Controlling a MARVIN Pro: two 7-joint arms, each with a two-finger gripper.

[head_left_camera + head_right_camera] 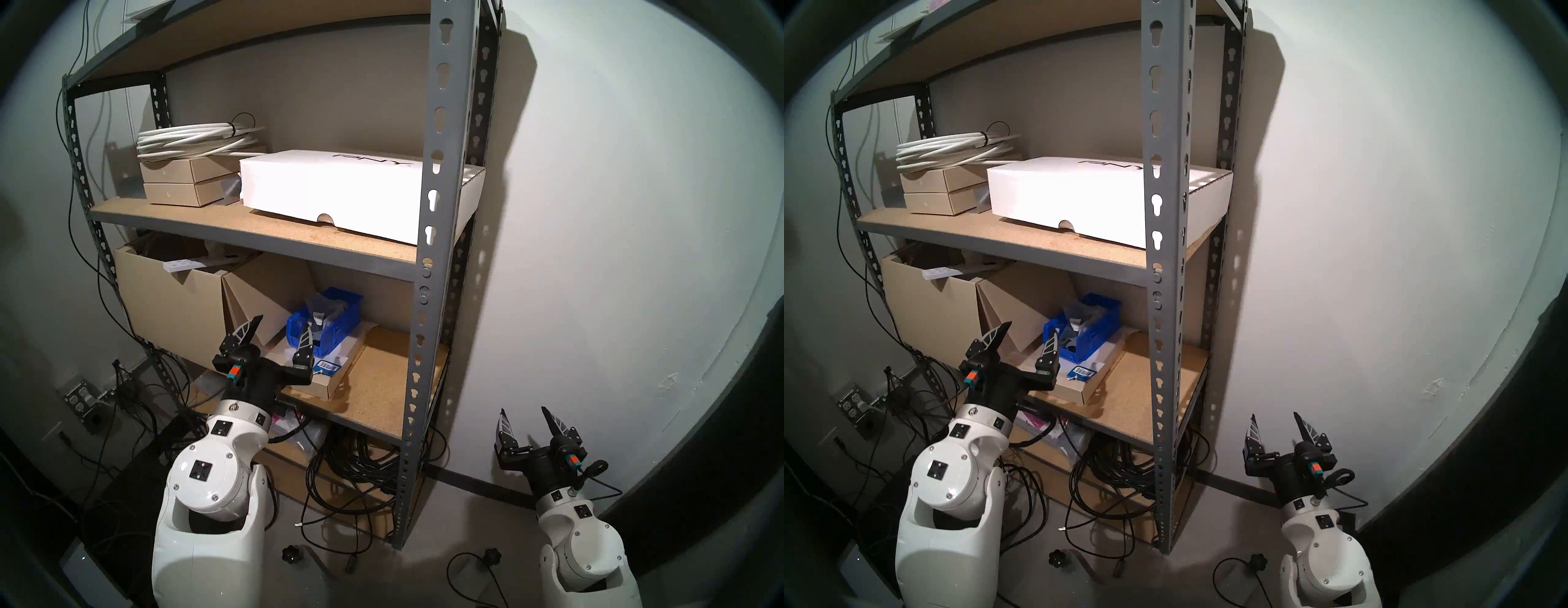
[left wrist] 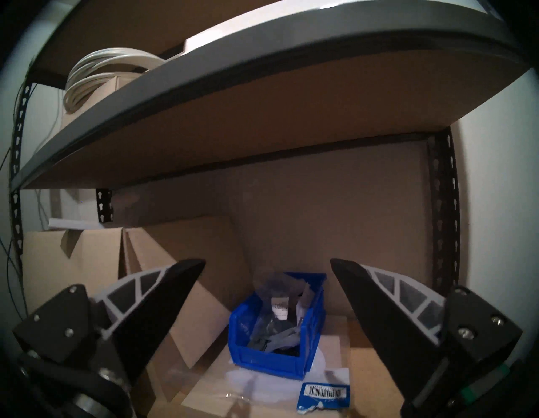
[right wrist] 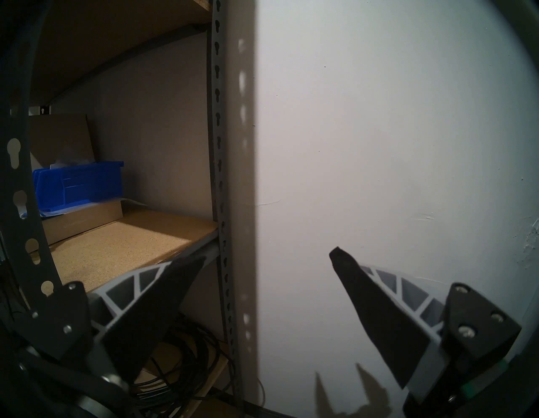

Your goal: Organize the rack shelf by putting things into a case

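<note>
Left end effector spread wide, empty, level before the blue bin on the lower shelf board. Bagged parts inside; barcode label apparently illegible. White box reads "PNY". Right end effector likewise open, empty.

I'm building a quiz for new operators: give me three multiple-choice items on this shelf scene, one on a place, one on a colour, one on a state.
1. Where does the bin stand?
A. on a flat cardboard box on the lower shelf board
B. on the white PNY box
C. on the floor

2. What colour is the bin?
A. red
B. blue
C. grey

3. How is the left gripper?
A. shut on a bag
B. shut, empty
C. open, empty

Key:
1 A: the blue bin rests on the flat cardboard box, near a loose barcode label.
2 B: its walls are bright blue, with clear bags of parts inside.
3 C: the left gripper shows fingers wide apart, nothing between them.
</note>
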